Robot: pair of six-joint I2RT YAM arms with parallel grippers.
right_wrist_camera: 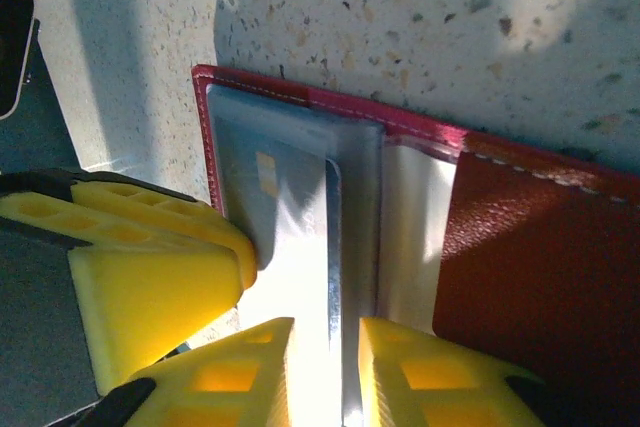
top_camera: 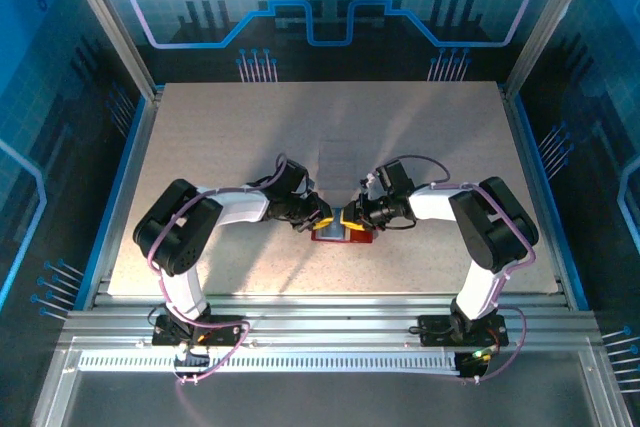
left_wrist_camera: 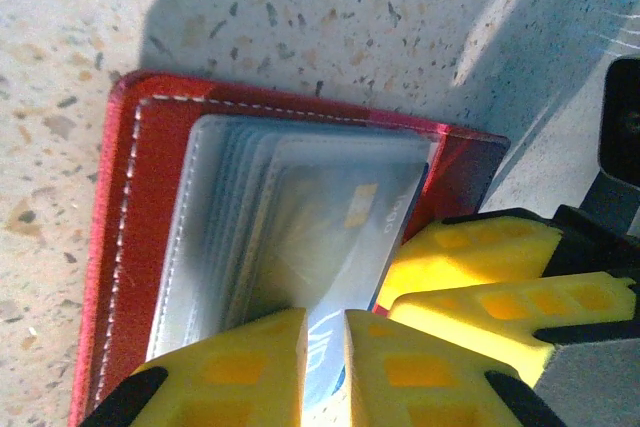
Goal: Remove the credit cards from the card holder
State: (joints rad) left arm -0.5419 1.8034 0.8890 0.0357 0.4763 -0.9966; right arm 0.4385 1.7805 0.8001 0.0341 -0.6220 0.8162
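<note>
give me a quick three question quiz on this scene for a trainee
1. True or false: the card holder lies closed on the table.
2. The holder's border is: A red, B green, C black.
3. What sits between the jaws of the left gripper in the left wrist view?
Key: 1 false, it lies open; 2 A; 3 nothing.

Right hand (right_wrist_camera: pixel 325 367) astride card holder (right_wrist_camera: pixel 540 267)
</note>
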